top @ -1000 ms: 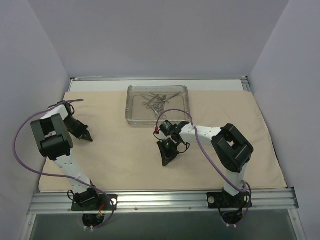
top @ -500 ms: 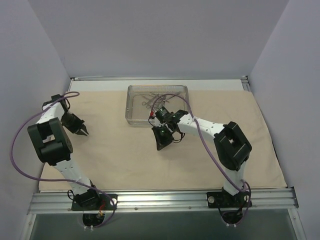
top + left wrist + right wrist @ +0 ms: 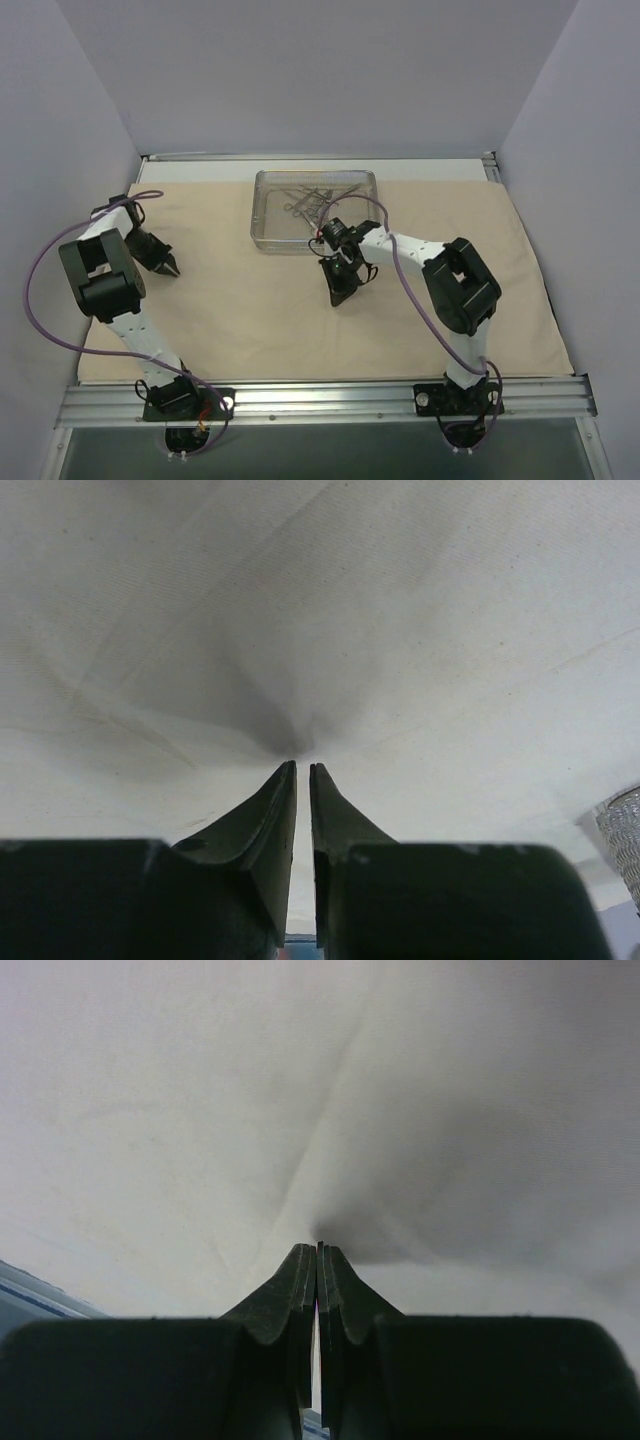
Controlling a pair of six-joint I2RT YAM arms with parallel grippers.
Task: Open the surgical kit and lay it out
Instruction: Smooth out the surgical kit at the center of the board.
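The beige cloth wrap (image 3: 250, 310) lies spread flat over the table. On its far middle stands the silver wire-mesh tray (image 3: 268, 230), with several steel scissors and forceps (image 3: 318, 203) heaped inside. My left gripper (image 3: 170, 268) hovers low over the cloth's left part. Its jaws stand a narrow gap apart with nothing between them (image 3: 302, 767). My right gripper (image 3: 338, 296) points down at the cloth just in front of the tray, shut and empty (image 3: 317, 1248). A corner of the tray (image 3: 622, 825) shows at the right edge of the left wrist view.
Grey walls enclose the table on three sides. A metal rail (image 3: 320, 400) runs along the near edge with both arm bases on it. Purple cables (image 3: 40, 290) loop off each arm. A crease in the cloth (image 3: 330, 1100) runs away from the right fingertips.
My left jaws have parted a little and that gripper has shifted slightly toward the far left. My right gripper swung toward the tray, then came back a little to the right.
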